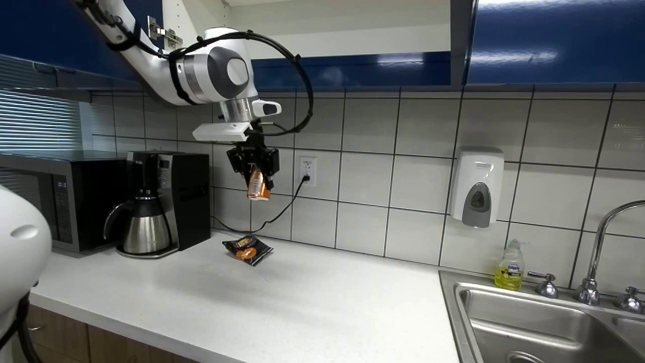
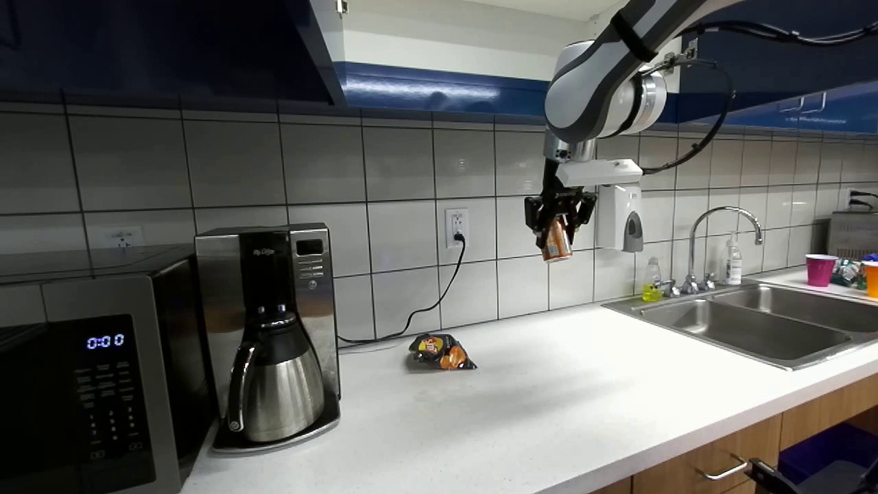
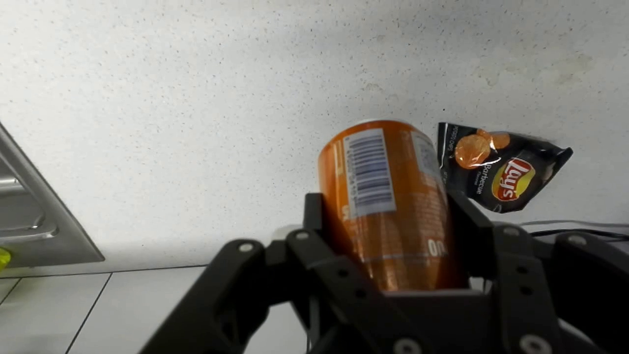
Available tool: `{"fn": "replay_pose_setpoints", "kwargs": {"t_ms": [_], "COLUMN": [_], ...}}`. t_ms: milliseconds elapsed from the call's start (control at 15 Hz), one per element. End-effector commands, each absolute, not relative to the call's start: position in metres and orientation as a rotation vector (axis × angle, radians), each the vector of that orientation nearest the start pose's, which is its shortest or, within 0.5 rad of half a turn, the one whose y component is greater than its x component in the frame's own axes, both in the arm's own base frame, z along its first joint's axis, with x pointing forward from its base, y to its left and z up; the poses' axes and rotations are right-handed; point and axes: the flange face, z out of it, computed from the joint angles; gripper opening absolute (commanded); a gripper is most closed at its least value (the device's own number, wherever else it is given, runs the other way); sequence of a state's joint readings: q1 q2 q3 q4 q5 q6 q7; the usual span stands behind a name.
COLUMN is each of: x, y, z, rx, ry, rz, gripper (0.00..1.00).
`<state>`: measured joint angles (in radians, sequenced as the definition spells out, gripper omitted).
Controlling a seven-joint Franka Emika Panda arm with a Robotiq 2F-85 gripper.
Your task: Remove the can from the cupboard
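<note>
Black fingers are clamped around the orange can | presumably thin-walled, slick, dentable | should be held mid-side, gently

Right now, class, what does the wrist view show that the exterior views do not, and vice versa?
Only the wrist view shows readable "Barbecue" lettering on the Lay's chip bag. Only the exterior views show the open cupboard, the microwave and the coffee maker. All share the gripper holding the orange can above the countertop, the bag and part of the sink.
</note>
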<state>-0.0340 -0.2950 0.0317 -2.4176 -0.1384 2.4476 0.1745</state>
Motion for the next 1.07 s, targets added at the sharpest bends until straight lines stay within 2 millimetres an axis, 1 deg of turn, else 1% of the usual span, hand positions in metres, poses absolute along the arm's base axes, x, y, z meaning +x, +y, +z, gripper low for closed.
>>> {"fn": "replay_pose_setpoints", "kwargs": {"t_ms": [0, 267, 533, 800, 1000], "x": [0.474, 0.470, 0.470, 0.473, 0.481], "y": [-0.002, -0.005, -0.007, -0.005, -0.003], "z": [0.452, 0.438, 0.418, 0.395, 0.376], "rx": [-3.172, -3.163, -3.153, -3.152, -3.152], "ry": [0.138, 0.138, 0.143, 0.132, 0.115], "rz": [-0.561, -0.552, -0.535, -0.538, -0.524], "gripper": [0.38, 0.38, 0.38, 0.38, 0.38]}}
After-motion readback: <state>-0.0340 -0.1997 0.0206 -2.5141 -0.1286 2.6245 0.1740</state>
